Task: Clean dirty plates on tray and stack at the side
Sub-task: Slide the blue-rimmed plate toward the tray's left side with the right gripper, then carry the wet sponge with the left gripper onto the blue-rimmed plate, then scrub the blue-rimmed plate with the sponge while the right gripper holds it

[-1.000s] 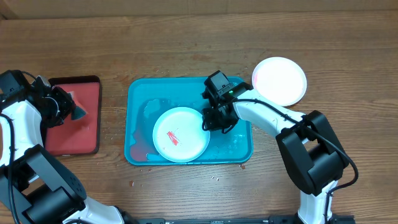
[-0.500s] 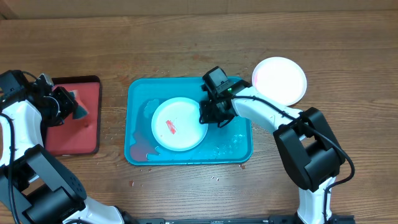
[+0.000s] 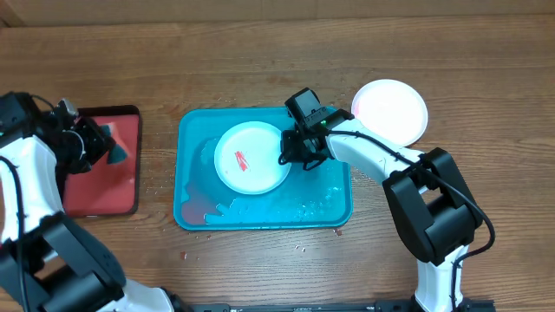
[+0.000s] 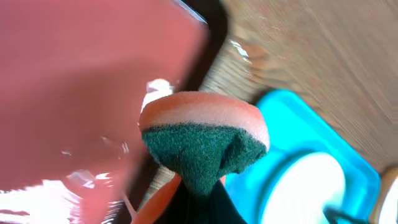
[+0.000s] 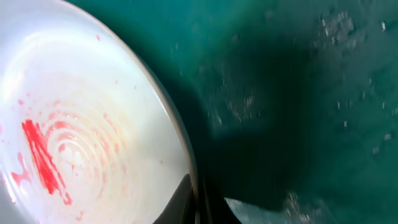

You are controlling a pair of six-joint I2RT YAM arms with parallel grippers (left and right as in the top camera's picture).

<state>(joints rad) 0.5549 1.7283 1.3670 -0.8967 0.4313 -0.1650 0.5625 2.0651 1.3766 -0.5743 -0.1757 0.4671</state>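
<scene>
Two claws, two trays and two plates on a wooden desk [image 3: 260, 52]. Left claw [image 3: 97, 147]: clenched on a sponge [image 3: 113, 154], peach foam above and dark green scouring pad below, the pad pinched into a wedge between the jaws. Red tray [image 3: 104, 186], dark-rimmed: directly beneath that claw, its surface wet and shiny in the left wrist view. Turquoise tray [image 3: 184, 173]: well to the right of the left claw, directly under the right claw, with a film of water and scattered droplets on its floor. White plate [image 3: 251, 158]: lying inside the turquoise tray toward its upper half, just left of the right claw, with a short red smear [image 3: 241, 160] near its middle and fainter pink streaks around it. Right claw [image 3: 288, 158]: clamped shut on the right-hand rim of the white plate, one finger over the lip and one under it. Second plate [image 3: 390, 113]: on the bare desk outside the turquoise tray, to the right of the right claw and farther back, pale, its colour washed out by glare.
</scene>
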